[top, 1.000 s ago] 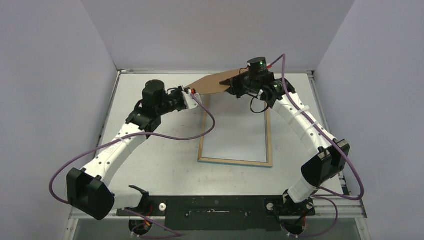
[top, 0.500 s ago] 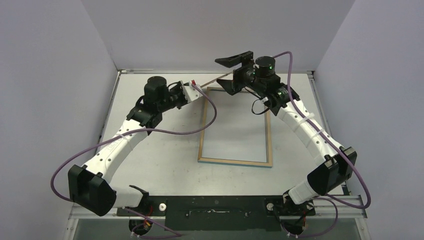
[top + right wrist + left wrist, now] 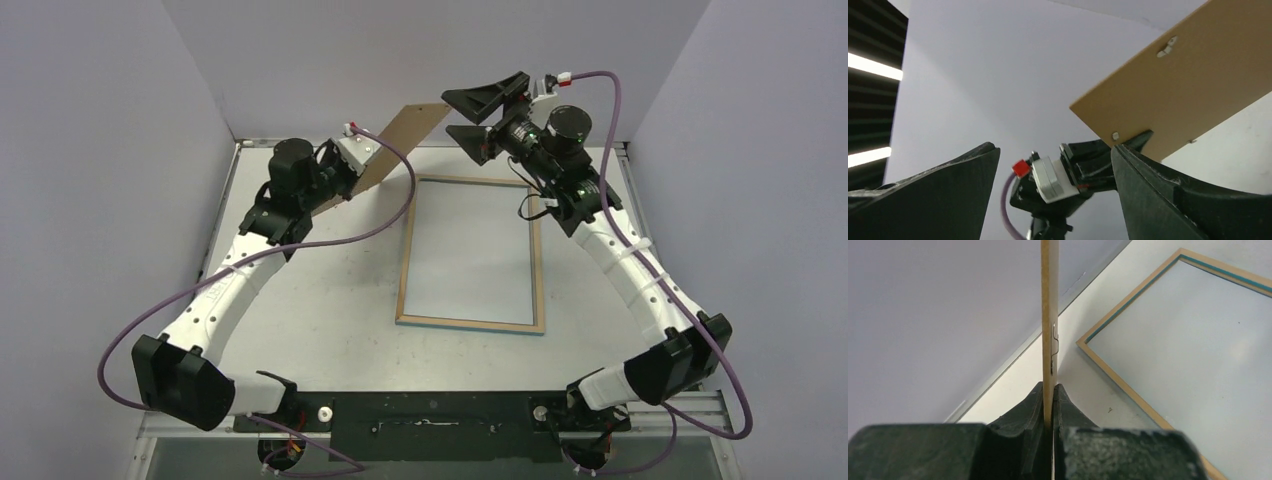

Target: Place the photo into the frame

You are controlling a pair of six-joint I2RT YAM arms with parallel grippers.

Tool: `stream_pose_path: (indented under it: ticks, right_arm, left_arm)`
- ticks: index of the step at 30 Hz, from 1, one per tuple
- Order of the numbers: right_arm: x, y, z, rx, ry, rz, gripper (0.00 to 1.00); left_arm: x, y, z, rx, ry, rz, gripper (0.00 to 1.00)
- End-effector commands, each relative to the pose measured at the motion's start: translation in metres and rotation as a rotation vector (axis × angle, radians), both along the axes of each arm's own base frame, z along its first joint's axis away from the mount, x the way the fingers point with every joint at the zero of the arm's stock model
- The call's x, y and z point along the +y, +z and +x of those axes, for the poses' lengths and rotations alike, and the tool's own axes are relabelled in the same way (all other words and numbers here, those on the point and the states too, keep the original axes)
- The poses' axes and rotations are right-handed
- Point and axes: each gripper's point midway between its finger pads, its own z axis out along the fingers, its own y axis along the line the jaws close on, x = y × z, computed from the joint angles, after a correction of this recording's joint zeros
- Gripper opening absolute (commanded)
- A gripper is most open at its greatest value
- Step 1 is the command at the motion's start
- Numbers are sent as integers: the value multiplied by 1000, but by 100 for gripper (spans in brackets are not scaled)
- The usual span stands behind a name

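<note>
Left gripper: clenched on the left edge of the backing board. In the left wrist view its two black fingers press the thin board from both sides.
Backing board: plain brown and held in the air over the far-left part of the table. It is tilted, with the upper end toward the far wall. The left wrist view shows it only edge-on, so both faces are hidden there.
Board fittings: a small bent metal clip sits on one face. The right wrist view shows small pale tabs on the brown face, but their kind is hard to make out. That picture cuts off the board at the right edge.
Right gripper: released, with the jaws wide apart and nothing between them. It hangs in the air at the far side, near the upper end of the board and apart from it. In its own view both dark fingers are cut off at the bottom.
Frame: it lies flat on the table between the two arms, with the wood-coloured side up. A thin turquoise line runs along the rail in the left wrist view, where only two corners show.
Inside of the frame: a pale flat surface. It is not possible to tell whether this is the bare pane or a sheet lying on it.
Photo: it cannot be made out in any view.
</note>
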Motion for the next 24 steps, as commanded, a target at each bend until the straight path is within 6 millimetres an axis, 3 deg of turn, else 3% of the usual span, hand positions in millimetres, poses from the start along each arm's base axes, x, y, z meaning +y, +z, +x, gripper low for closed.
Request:
stream_pose_path:
  ticks: [1,5,9,12,18,24]
  right_arm:
    - [-35,40,-36,-290,-48,-193,84]
    - [-59,34,-35,-459,-116,-369,85]
    - [-57,28,-44,-740,-82,-606,85]
    - [-57,17,-37,-811,-48,-753,85]
    - [-44,22,-36,-973,33,-836,86]
    - [-17,9,-41,-1119,145,-827,86]
  left_arm:
    - [20,78,-4,-124,59,-194,0]
    - [27,85,-12,-105,56,-236,0]
    - [35,92,-28,-94,30,-249,0]
    - [47,103,-40,-86,57,-236,0]
    - [60,125,-75,-106,47,-214,0]
    - [55,122,-113,-50,-47,-173,0]
